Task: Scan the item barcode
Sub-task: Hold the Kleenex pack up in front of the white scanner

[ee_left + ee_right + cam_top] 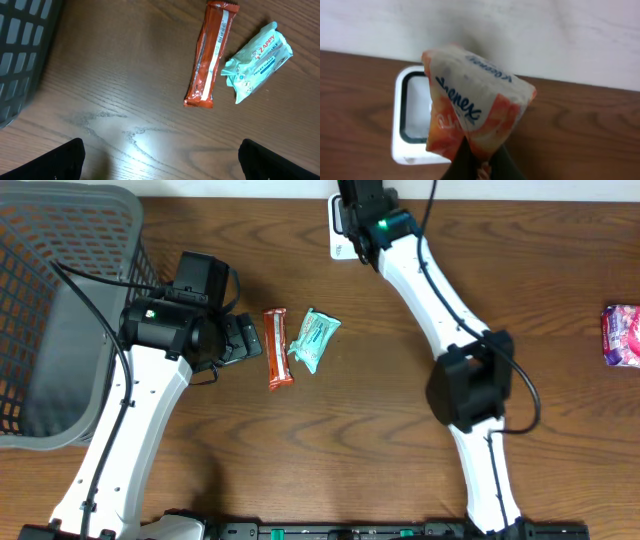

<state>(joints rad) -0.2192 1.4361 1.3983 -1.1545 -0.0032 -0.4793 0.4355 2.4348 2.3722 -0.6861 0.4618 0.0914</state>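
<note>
Kleenex tissue pack (475,112) is pinched by its lower edge in the closed right gripper (479,159), held over the white barcode scanner (398,130) at the table's far edge. Only the right wrist view shows the pack, since overhead the arm hides it. The overhead view does show the left gripper (240,338), jaws wide apart and empty, beside an orange snack bar (277,348) and a Zappy wipes packet (315,338).

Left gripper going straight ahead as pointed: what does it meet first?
Either the table top or the orange bar, near the open left gripper; depth is unclear, so which it would touch first can't be told.
</note>
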